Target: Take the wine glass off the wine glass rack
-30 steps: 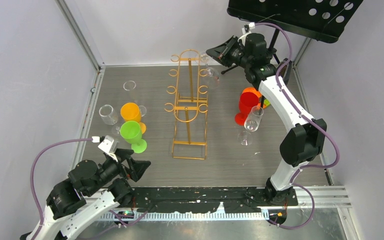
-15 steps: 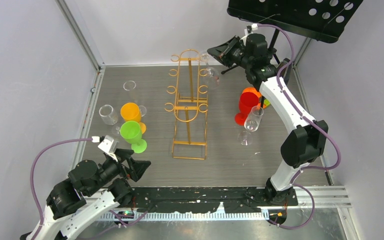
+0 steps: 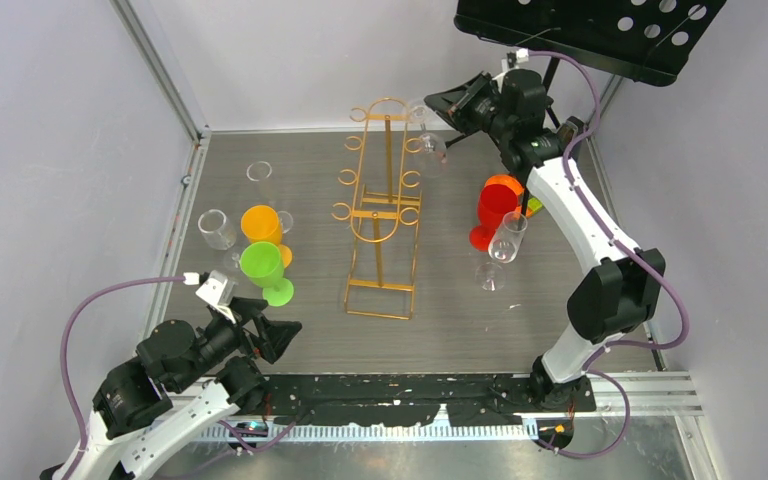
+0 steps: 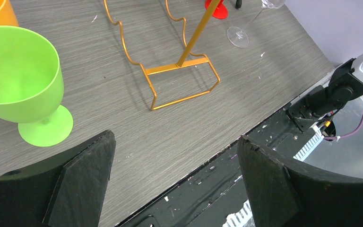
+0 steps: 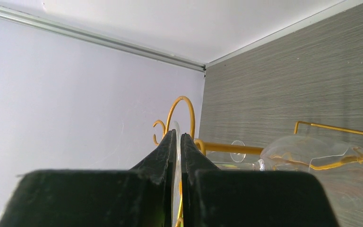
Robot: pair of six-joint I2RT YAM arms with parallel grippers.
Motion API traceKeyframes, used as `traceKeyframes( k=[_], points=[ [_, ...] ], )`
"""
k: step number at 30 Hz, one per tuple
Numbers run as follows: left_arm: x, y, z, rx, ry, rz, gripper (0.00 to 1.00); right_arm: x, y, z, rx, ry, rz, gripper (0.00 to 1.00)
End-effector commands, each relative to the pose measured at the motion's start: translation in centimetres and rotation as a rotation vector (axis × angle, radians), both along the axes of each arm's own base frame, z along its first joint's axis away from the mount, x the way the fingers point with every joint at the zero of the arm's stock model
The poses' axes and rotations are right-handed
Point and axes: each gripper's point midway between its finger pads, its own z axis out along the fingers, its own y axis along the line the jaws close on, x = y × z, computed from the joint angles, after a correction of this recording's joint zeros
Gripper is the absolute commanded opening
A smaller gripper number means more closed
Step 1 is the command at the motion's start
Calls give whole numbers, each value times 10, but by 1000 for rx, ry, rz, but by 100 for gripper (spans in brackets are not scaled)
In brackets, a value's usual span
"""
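Wine glass [image 5: 305, 152] foot pinched by right fingers [image 5: 163, 158], wrist and top views; left fingers [image 4: 80, 184] splayed, empty.

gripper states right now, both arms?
Left gripper: jaws open, holding nothing.
Right gripper: jaws closed on the thin foot of the clear wine glass.

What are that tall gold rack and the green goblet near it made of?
The tall gold wire rack looks like thin metal rod with a glossy gold finish: it is bent into tight curls and glints. The green goblet is probably plastic: opaque, fairly matte, evenly coloured and thick-walled.
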Motion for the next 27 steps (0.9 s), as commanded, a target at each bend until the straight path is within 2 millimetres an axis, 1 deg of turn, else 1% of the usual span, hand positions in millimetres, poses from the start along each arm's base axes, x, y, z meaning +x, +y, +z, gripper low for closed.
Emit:
traceKeyframes(
  k=[1,6,20,27],
  points=[
    [5,-1,4,-6,-13,15,97,-14,-17,54,53,-146,-35,6],
    [5,-2,4,-3,-10,15,97,-12,-22,52,60,-144,-59,6],
    [5,-3,2,2,-4,9,97,-9,-38,67,75,-165,-126,6],
    [5,-4,2,2,-5,6,97,-11,-45,68,72,-167,-146,6]
  ],
)
